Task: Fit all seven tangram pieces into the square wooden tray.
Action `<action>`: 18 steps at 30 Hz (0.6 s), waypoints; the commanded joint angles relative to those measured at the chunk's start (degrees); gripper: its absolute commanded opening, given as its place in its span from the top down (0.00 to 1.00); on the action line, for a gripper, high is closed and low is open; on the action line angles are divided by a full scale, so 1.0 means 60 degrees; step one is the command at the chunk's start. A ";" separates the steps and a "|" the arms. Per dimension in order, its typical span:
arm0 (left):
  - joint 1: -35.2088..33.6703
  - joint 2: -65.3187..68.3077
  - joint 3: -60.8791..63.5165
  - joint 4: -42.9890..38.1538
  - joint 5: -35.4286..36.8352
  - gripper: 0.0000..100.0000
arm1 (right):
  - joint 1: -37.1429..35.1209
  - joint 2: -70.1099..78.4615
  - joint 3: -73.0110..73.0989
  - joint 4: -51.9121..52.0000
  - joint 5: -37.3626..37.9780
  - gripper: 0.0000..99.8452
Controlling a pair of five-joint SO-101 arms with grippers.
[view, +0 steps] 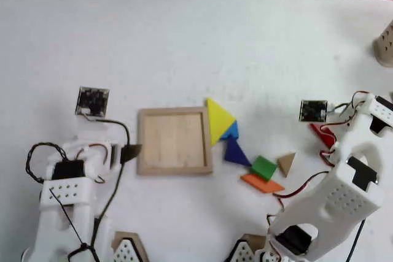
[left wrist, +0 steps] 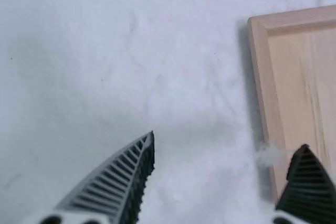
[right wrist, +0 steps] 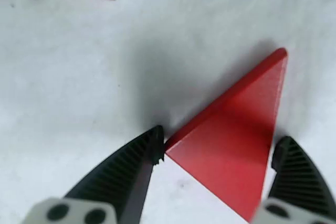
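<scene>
The right gripper [right wrist: 221,136] stands with fingers wide astride the red triangle [right wrist: 236,145], its near corner cut off at the frame edge between them, while the left gripper [left wrist: 228,141], fingers likewise wide and empty, has one fingertip over the rim of the tray [left wrist: 260,77], which is only partly in frame.

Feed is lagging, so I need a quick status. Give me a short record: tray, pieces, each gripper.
tray: empty
pieces in tray: none of seven
yellow triangle: at the tray's rim
light blue triangle: beside yellow triangle
dark blue triangle: loose on the table
green square: beside orange piece
tan triangle: loose
red triangle: between the right gripper's fingers
left gripper: open, by the tray's rim
right gripper: open
</scene>
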 commanded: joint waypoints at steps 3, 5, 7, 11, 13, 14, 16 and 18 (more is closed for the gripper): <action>0.0154 -0.0051 -0.0103 -0.0161 -0.0103 0.61 | 0.0125 -0.0066 -0.0073 -0.0168 0.0278 0.68; 0.0139 -0.0051 -0.0103 -0.0161 -0.0103 0.61 | 0.0110 -0.0066 -0.0073 -0.0168 0.0278 0.68; 0.0139 -0.0051 -0.0103 -0.0161 -0.0103 0.61 | 0.0139 -0.0066 -0.0073 -0.0183 0.0278 0.68; 0.0139 -0.0051 -0.0103 -0.0161 -0.0103 0.61 | 0.0168 -0.0066 -0.0073 -0.0198 0.0278 0.72; 0.0139 -0.0051 -0.0103 -0.0161 -0.0103 0.61 | 0.0168 -0.0066 -0.0073 -0.0198 0.0278 0.80; 0.0139 -0.0051 -0.0103 -0.0161 -0.0103 0.61 | 0.0168 -0.0066 -0.0073 -0.0198 0.0278 0.83; 0.0139 -0.0051 -0.0103 -0.0161 -0.0103 0.61 | 0.0168 -0.0066 -0.0073 -0.0198 0.0278 0.86; 0.0139 -0.0051 -0.0103 -0.0161 -0.0103 0.61 | 0.0168 -0.0066 -0.0073 -0.0198 0.0278 0.84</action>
